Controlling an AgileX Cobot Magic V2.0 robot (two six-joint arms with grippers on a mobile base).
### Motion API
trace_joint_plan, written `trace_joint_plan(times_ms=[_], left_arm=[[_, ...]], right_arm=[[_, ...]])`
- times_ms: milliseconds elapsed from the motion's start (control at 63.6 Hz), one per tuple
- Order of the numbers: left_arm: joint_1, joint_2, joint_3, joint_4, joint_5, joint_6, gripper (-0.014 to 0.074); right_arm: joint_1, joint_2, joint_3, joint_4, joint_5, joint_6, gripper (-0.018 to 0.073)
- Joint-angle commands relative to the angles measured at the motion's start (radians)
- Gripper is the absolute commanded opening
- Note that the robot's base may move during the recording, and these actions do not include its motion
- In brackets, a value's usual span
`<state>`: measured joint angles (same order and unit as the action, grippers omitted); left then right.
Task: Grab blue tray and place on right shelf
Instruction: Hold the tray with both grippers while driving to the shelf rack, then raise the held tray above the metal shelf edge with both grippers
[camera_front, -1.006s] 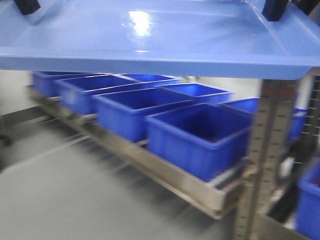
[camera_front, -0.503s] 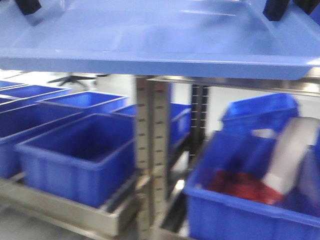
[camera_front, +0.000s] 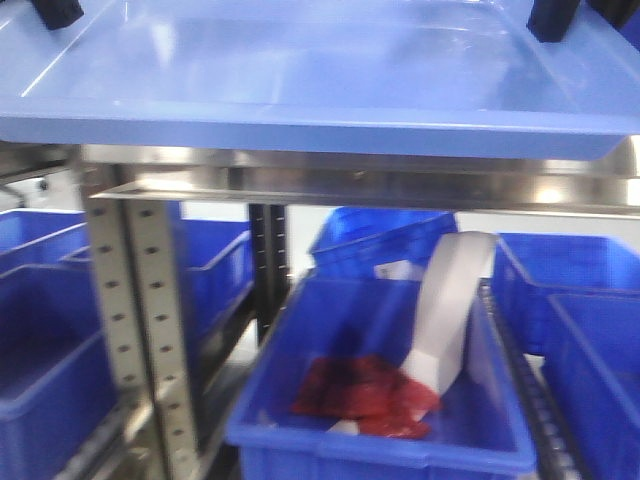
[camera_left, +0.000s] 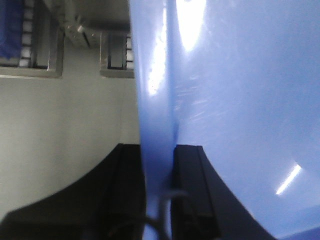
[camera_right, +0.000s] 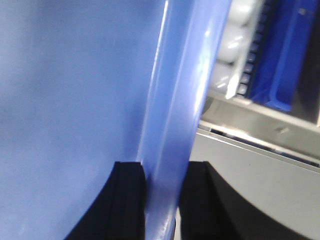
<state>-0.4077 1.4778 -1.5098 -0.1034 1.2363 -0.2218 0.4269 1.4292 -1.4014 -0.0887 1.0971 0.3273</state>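
Light-blue plastic fills the top of the front view: the blue tray (camera_front: 300, 90) is in the air, about level, with its long front rim across the whole picture. The left claw (camera_left: 159, 170) is clamped on one short wall of the tray. In the left wrist view one black finger is on the outer side of the wall and the other on the inner side. The right claw (camera_right: 162, 190) grips the opposite wall in the same way, with the rim pinched between its two fingers.

Just under the tray in the front view runs the shiny steel rail of the right shelf (camera_front: 380, 185), with a perforated upright (camera_front: 140, 330) below it on the left. Lower down stands a deep blue bin (camera_front: 370, 440) that holds something red (camera_front: 360, 395) and a white strip (camera_front: 450, 300). More bins stand on both sides.

My judgement is that the grabbing and lifting are done and the tray is now facing the shelf. The placing is not yet done, because both claws carry the tray and I see no support under it. How far the tray is from the rail in depth I cannot tell. What is left is to bring the tray over the rail, lower it flat on the shelf level and let both walls go.
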Motion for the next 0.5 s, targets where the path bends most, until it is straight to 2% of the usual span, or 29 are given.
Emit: trace_joint_plan(times_ms=[0, 487], left_arm=[[-0.004, -0.041, -0.027, 0.005, 0.099, 0.024, -0.0048], [-0.004, -0.041, -0.027, 0.005, 0.099, 0.024, -0.0048]], right_arm=[[0.000, -0.038, -0.025, -0.043, -0.036, -0.035, 0.0057], [0.000, -0.038, -0.025, -0.043, -0.036, -0.035, 0.0057]])
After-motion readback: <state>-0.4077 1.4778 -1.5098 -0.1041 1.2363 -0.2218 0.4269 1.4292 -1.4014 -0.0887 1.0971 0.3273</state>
